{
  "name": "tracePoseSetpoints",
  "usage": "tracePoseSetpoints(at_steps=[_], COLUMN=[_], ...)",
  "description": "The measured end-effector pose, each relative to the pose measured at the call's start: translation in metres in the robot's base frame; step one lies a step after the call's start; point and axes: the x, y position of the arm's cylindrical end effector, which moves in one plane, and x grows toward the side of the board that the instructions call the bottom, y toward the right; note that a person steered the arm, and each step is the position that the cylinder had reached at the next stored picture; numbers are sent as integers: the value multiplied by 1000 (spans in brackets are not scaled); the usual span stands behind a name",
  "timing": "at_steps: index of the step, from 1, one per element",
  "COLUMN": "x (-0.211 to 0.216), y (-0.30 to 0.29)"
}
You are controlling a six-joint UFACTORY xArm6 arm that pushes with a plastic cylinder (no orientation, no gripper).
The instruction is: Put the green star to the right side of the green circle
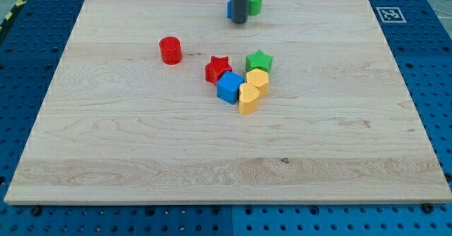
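Note:
The green star (259,59) lies near the board's middle, touching the top of a yellow block (258,79). The green circle (254,1) sits at the view's top centre, partly hidden behind my dark rod. My tip (239,22) rests on the board just left of and below the green circle, far above the green star. A blue block (230,8) peeks out at the rod's left side, mostly hidden.
A red cylinder (170,50) stands to the left. A red star (218,69), a blue cube (229,87) and a yellow heart (248,99) cluster with the yellow block under the green star. A marker tag (390,14) sits at the top right corner.

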Motion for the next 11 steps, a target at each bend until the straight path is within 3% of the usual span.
tracePoseSetpoints(at_steps=[2,5,6,8,10,11], x=[-9,117,136,119,159,165], y=[-11,-31,-6,75,71,99])
